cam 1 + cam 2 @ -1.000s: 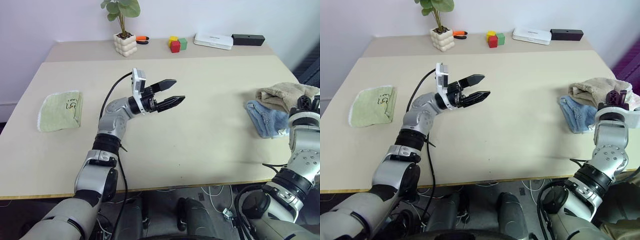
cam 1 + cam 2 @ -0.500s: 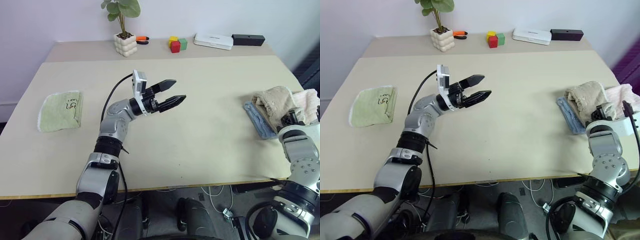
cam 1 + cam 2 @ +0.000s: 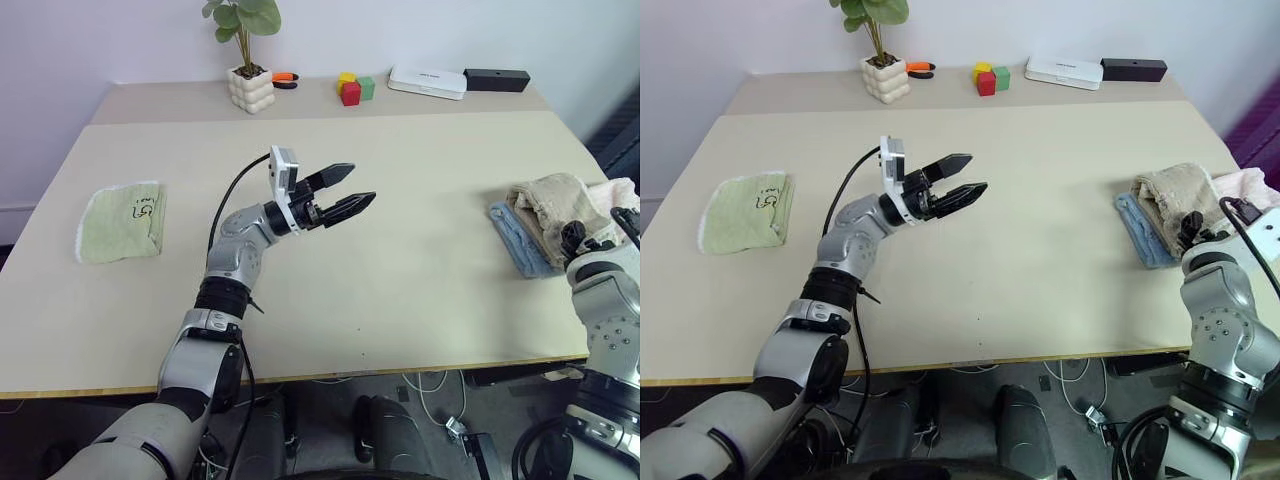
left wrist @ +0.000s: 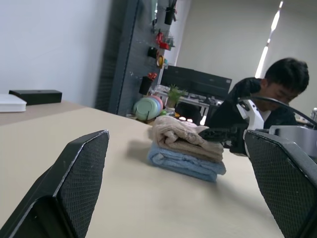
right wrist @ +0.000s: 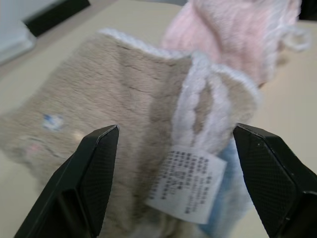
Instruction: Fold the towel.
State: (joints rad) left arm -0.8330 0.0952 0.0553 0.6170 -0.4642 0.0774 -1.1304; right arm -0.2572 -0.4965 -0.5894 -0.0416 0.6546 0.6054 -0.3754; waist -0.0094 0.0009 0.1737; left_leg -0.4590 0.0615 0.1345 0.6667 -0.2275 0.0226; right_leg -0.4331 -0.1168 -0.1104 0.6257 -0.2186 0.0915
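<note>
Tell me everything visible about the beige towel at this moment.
The beige towel is a tan terry cloth with white corded edging, a white loop and a printed care label. It lies folded at the table's right end, on top of a light blue towel, with a pink towel beside it. The right gripper is open, its fingers on either side of the looped end; whether they touch the cloth cannot be told.

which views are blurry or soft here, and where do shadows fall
Right wrist view: the beige towel and its white care label sit close and look soft, the pink cloth behind blurrier. Left wrist view: the towel stack is fairly clear, the room behind hazy, the near fingers soft-edged. Left eye view: even lighting, only faint shadow on the table beside the towel stack and near the right arm.
</note>
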